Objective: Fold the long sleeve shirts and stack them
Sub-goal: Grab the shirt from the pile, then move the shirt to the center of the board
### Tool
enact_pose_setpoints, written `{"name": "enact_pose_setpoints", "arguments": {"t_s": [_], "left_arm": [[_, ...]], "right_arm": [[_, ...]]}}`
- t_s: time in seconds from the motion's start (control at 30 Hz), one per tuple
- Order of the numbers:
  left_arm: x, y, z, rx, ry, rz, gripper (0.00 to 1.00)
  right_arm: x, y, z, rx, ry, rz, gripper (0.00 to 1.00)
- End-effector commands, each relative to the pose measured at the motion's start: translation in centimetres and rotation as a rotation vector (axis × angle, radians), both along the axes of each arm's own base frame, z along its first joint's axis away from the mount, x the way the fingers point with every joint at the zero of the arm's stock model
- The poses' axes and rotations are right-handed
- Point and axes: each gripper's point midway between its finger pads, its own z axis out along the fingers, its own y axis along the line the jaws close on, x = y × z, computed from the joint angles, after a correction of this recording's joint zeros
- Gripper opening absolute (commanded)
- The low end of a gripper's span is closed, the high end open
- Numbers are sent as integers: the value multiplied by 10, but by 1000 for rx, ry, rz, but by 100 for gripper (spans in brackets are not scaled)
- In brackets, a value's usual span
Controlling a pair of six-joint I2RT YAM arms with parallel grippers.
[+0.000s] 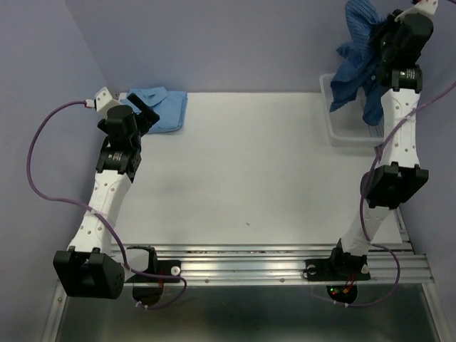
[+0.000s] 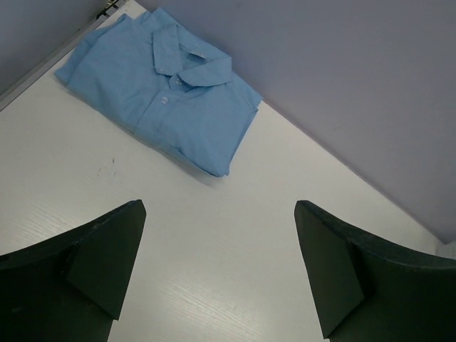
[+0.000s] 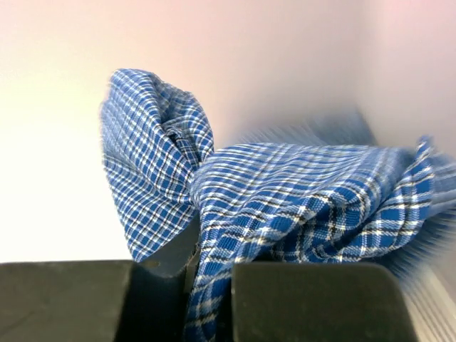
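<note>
A plain light blue shirt (image 1: 160,110) (image 2: 165,90) lies folded, collar up, at the table's back left corner. My left gripper (image 1: 146,110) (image 2: 219,267) hovers just in front of it, open, with bare table between its fingers. The dark blue checked shirt (image 1: 362,64) (image 3: 285,206) hangs bunched in the air over the basket at the back right. My right gripper (image 1: 382,43) (image 3: 210,285) is raised high and shut on a fold of that checked cloth, which runs down between its jaws.
A white basket (image 1: 340,128) stands at the table's back right, below the hanging shirt. The purple wall runs along the back and left. An aluminium rail (image 1: 271,260) with both arm bases lines the near edge.
</note>
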Motion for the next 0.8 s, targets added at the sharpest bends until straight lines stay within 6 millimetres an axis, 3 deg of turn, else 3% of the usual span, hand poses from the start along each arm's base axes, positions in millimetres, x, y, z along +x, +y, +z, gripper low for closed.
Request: {"name": "enact_pose_setpoints", "arguments": {"t_s": [0.0,0.07,0.1,0.17,0.2,0.23,0.27,0.37,0.43,0.53,0.57,0.6,0.67,0.7,0.77], "left_arm": [[-1,-6,23,-16,-94,-43,99],[-1,-8,21,-18,-100,-52,99],[-1,-9,21,-20,-102,-56,99],[1,-10,18,-25,-99,-64,99],[1,-12,18,-27,-99,-73,99],[2,-15,15,-29,-93,-85,99],[2,-15,14,-29,-91,-85,99],[0,-17,15,-34,-94,-98,99],[-3,-15,15,-35,-94,-87,99],[-9,-11,13,-38,-87,-61,99],[-12,-7,9,-42,-78,-41,99],[-14,-6,11,-46,-82,-32,99],[-18,-4,4,-52,-64,-15,99],[-20,-3,3,-54,-62,-11,99],[-24,0,-8,-56,-35,10,99]], "right_arm": [[-56,151,133,-124,-326,462,1],[-82,199,158,-201,-387,548,1],[-104,243,173,-212,-433,653,1],[-137,284,195,-197,-515,807,1],[-150,292,202,-191,-552,872,1],[-175,313,214,-161,-613,1010,1],[-177,314,215,-118,-603,1024,1],[-221,344,225,-106,-685,1259,1],[-230,347,224,-85,-681,1313,1],[-226,346,213,-44,-646,1299,1],[-212,349,193,-21,-594,1288,1],[-203,346,186,1,-572,1248,1],[-199,339,171,-5,-537,1188,1],[-170,336,126,42,-426,1107,1],[-162,318,87,63,-338,1007,4]]}}
